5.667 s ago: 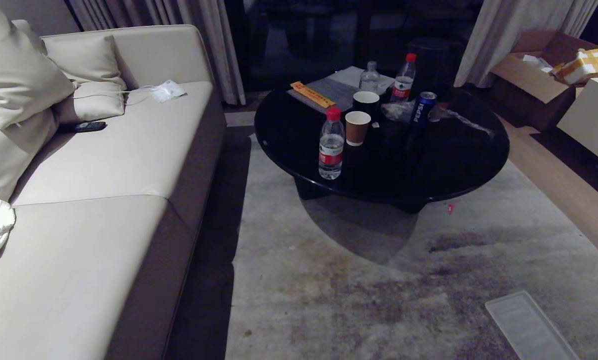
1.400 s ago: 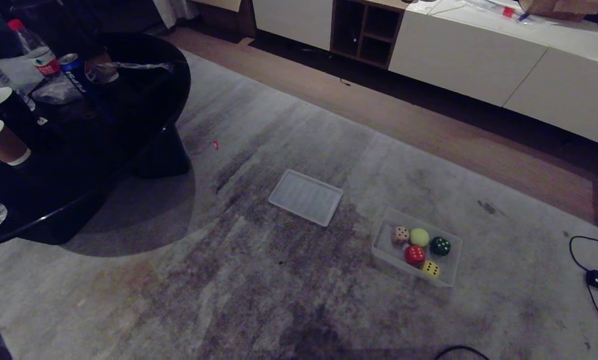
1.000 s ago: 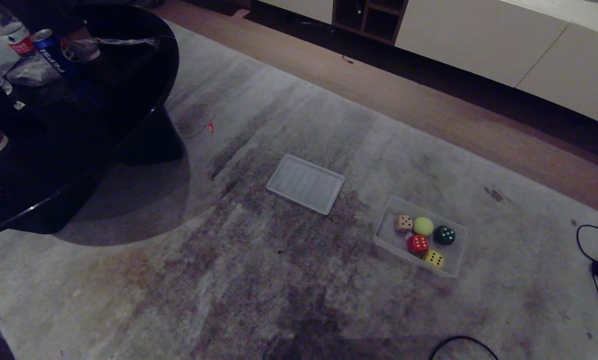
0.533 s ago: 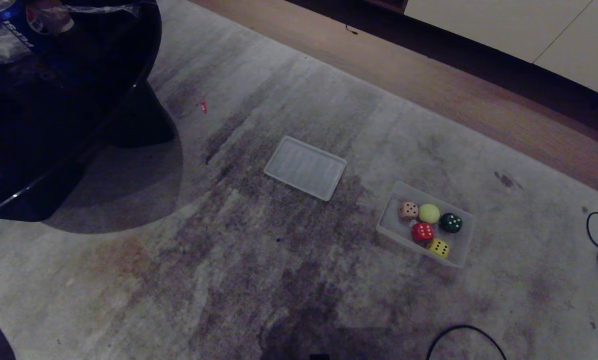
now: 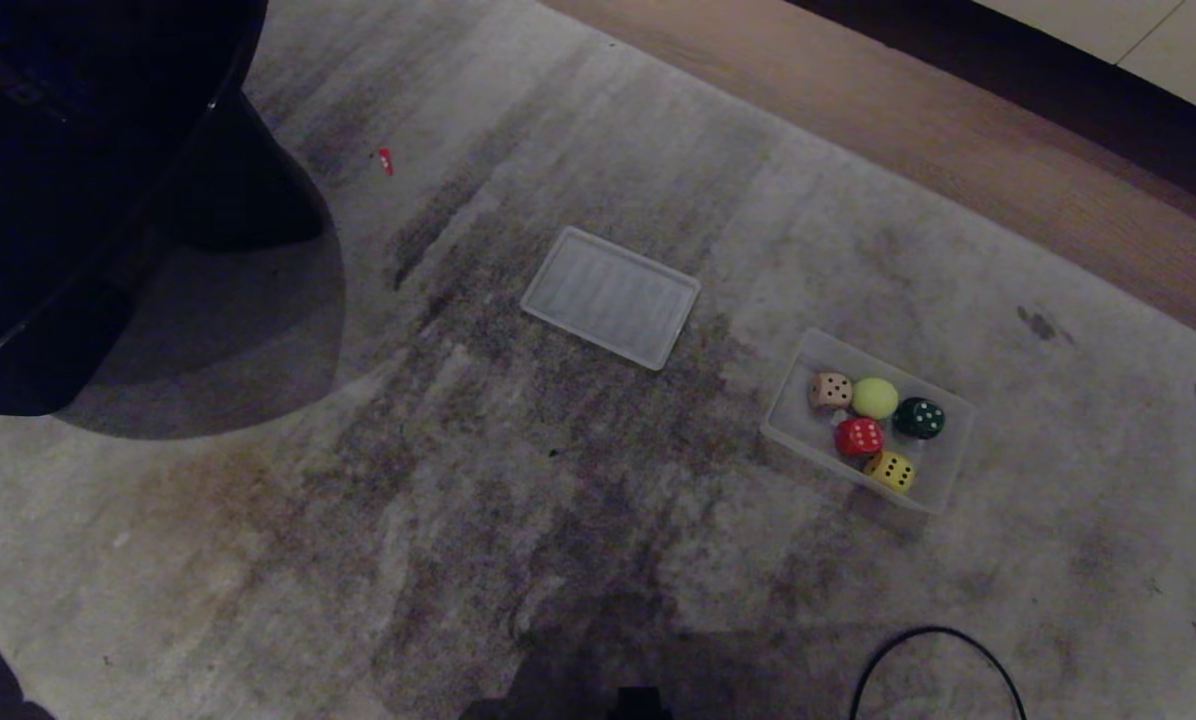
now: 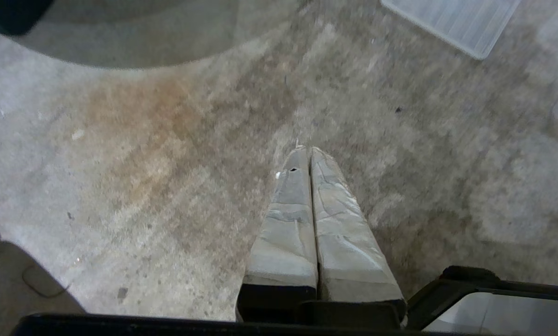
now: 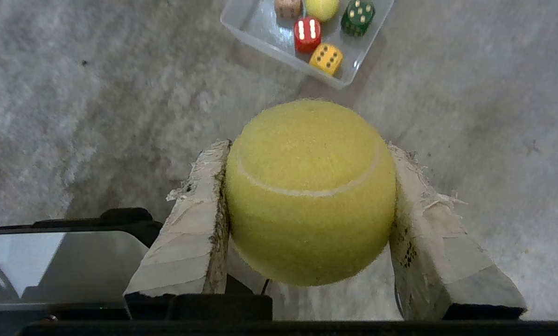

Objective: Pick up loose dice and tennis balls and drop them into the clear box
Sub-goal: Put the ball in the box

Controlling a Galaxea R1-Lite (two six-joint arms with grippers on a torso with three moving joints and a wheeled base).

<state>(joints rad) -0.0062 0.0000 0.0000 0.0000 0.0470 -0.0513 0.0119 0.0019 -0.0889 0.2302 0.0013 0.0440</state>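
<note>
Right hand point(image 7: 307, 154) grips tennis ball point(image 7: 310, 191); head view lacks both.

Your right gripper point(image 7: 307, 154) is full: its jaws are clamped on a tennis ball point(image 7: 310, 191), with bare carpet point(image 7: 97, 116) between them and the clear box point(image 7: 279, 42) just ahead. In that box, four dice point(image 7: 307, 33) and another ball crowd the end farther from the ribbed panel point(image 5: 610, 297); the nearer end is free. Your left gripper point(image 6: 305, 151), jaws pressed together, has open carpet all around.
</note>
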